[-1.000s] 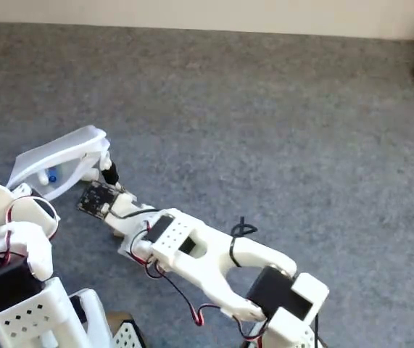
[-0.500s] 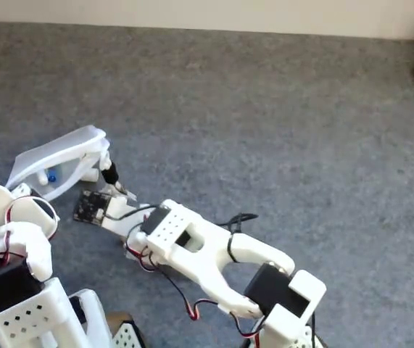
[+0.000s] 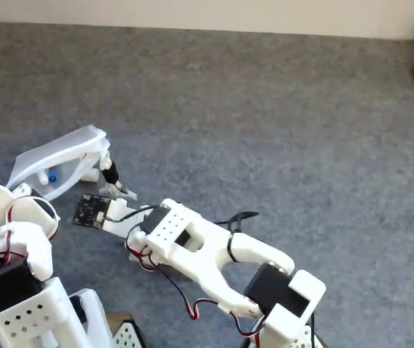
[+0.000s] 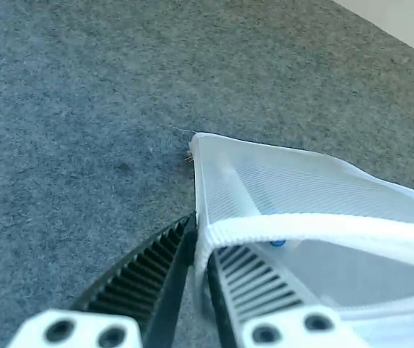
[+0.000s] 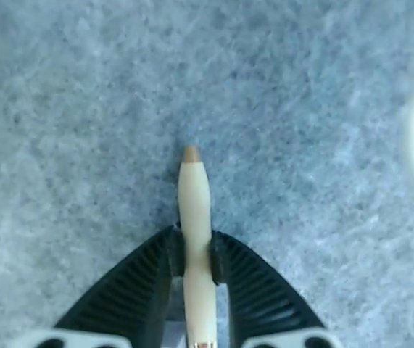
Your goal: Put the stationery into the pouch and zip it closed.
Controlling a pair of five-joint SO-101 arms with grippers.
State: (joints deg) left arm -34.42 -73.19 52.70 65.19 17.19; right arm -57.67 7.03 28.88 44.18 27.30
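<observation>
**While the pouch (image 3: pixel 58 156) is held up, the pen (image 5: pixel 193 185) points past it**

Since the coming move is to get the pen into the pouch, what matters is how the pen's line stands to the pouch's mouth. The right gripper (image 5: pixel 195 235) is clamped narrowly on the pen's barrel. The pen lies along the carpet, across the jaws' own direction, its tip clear of them. That tip aims at the carpet (image 3: pixel 265 109) beside the pouch. A white curve, likely the pouch's rim, lies well off to one side of the pen's line. I judge the wrist must turn toward the pouch before it pushes in.

Seen from above, the right gripper sits just beside the end of the pouch farthest from the left arm, so the right arm is the one placed to deliver. The left gripper (image 4: pixel 199 243) is pinched on the pouch's white-banded rim and holds it up off the carpet.

The pen is slim and cream-coloured, with a tan tip. The pouch is translucent white mesh, and a small blue item (image 4: pixel 277 242) shows inside it.
</observation>
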